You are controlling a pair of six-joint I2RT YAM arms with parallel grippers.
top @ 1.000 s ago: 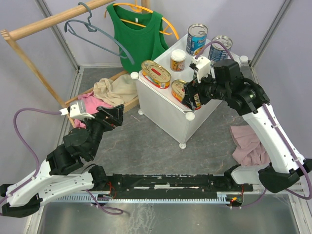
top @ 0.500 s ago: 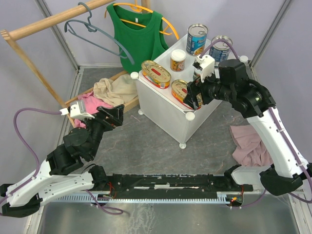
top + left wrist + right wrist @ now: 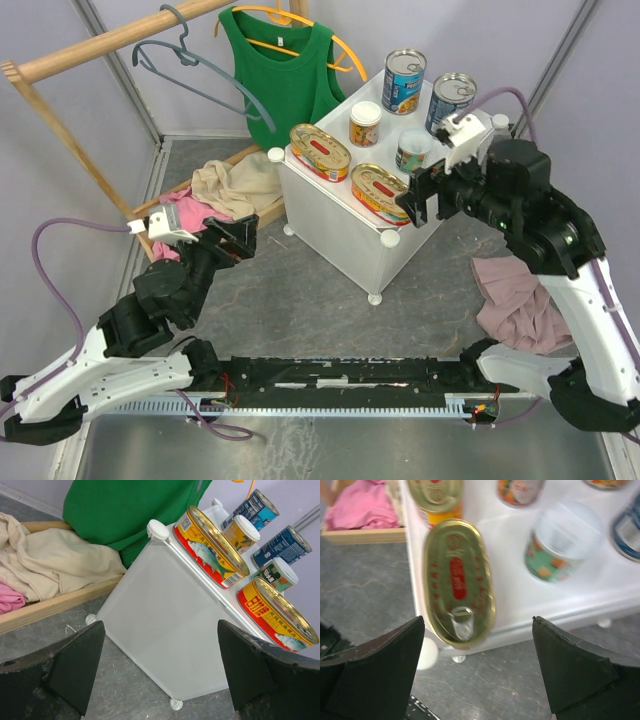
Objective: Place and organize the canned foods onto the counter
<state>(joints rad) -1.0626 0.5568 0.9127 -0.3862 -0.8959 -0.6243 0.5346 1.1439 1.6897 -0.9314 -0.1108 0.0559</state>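
Currently all six cans are up on the counter (image 3: 160, 615), in three loose pairs: left oval tin (image 3: 210, 547) and near oval tin (image 3: 458, 582) along the near-left side, yellow-labelled small can (image 3: 365, 124) and green-labelled small can (image 3: 560, 542) in the middle, and far tall can (image 3: 404, 82) and right tall can (image 3: 451, 100) at the back. The right pincer (image 3: 420, 200) hovers over the counter's near-right edge, just above the near oval tin, jaws spread wide with nothing between them. The left pincer (image 3: 243, 235) is also spread and empty, low on the near-left and well apart from the counter. My read is that placing is done and you're down to tidying and backing out. The near oval tin is the one to watch, because its near end lies close to the rim, beside the corner knob (image 3: 390, 238). If you square it up, come down over its long sides and slide it a touch toward the middle. Don't push from the end, since the left oval tin stands just beyond it. To clear out, go straight up first, then pull toward the near right. Don't sweep toward the far side; the tall cans would probably tip easily. Leave the left arm parked.
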